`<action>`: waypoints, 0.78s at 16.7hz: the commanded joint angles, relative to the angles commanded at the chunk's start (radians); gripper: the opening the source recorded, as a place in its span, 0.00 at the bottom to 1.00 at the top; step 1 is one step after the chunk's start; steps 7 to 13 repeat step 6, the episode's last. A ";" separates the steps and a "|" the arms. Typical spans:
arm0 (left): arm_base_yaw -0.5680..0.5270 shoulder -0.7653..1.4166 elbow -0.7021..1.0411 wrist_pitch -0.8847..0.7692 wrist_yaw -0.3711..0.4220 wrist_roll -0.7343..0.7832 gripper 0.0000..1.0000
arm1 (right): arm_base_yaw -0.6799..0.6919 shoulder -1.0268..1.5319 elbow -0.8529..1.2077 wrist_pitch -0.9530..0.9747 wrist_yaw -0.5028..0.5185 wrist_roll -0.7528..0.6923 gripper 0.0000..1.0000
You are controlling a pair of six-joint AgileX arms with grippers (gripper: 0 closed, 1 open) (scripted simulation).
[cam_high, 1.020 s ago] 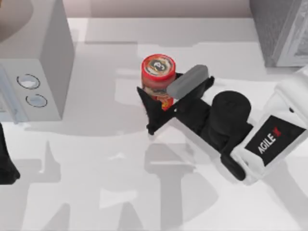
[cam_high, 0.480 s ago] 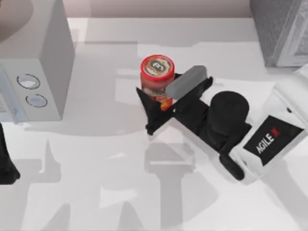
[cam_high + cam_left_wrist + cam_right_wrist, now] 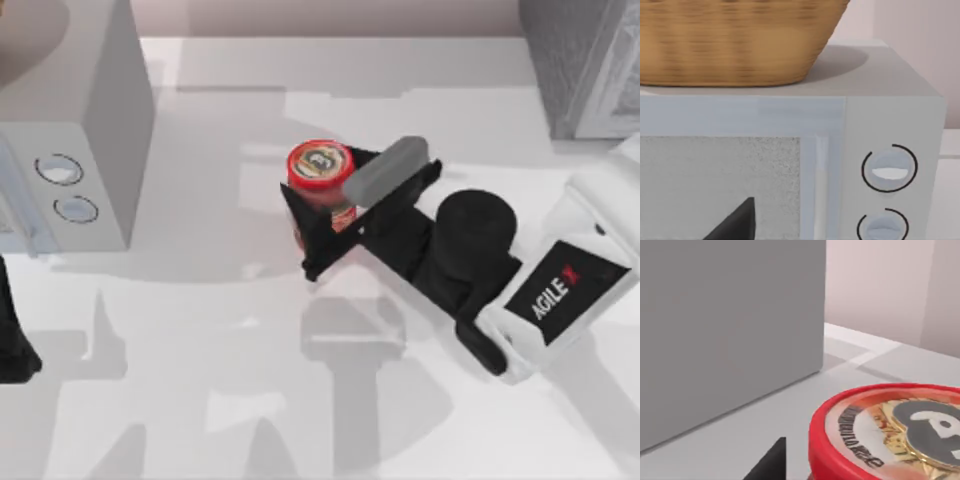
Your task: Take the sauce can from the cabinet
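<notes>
Since the earlier frames the small red cylindrical sauce can (image 3: 321,166) has shifted slightly toward the near edge of the top view and looks smaller there, which suggests it is now lower; the right arm has barely altered its pose. The right gripper (image 3: 322,212) has its jaws open around the can's orange-red label; the can sits near mid-worktop, well apart from the dark grey speckled cabinet (image 3: 578,60) at the far right corner. Judgement: removal from the cabinet is done, and the step in hand is setting the can on the white worktop (image 3: 200,400); the next move calls for backing the gripper off once the base rests. The left gripper (image 3: 12,340) is parked at the left edge; whether its jaws are open cannot be told. A woven tan basket (image 3: 735,40) stands on the smooth pale-grey box with two round dials (image 3: 70,150); its contents are hidden.
</notes>
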 joint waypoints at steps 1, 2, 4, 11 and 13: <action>0.000 0.000 0.000 0.000 0.000 0.000 1.00 | 0.000 0.000 0.000 0.000 0.000 0.000 1.00; 0.000 0.000 0.000 0.000 0.000 0.000 1.00 | 0.000 0.000 0.000 0.000 0.000 0.000 1.00; 0.000 0.000 0.000 0.000 0.000 0.000 1.00 | 0.000 0.000 0.000 0.000 0.000 0.000 1.00; 0.000 0.000 0.000 0.000 0.000 0.000 1.00 | 0.000 0.000 0.000 0.000 0.000 0.000 1.00; 0.000 0.000 0.000 0.000 0.000 0.000 1.00 | 0.000 0.000 0.000 0.000 0.000 0.000 1.00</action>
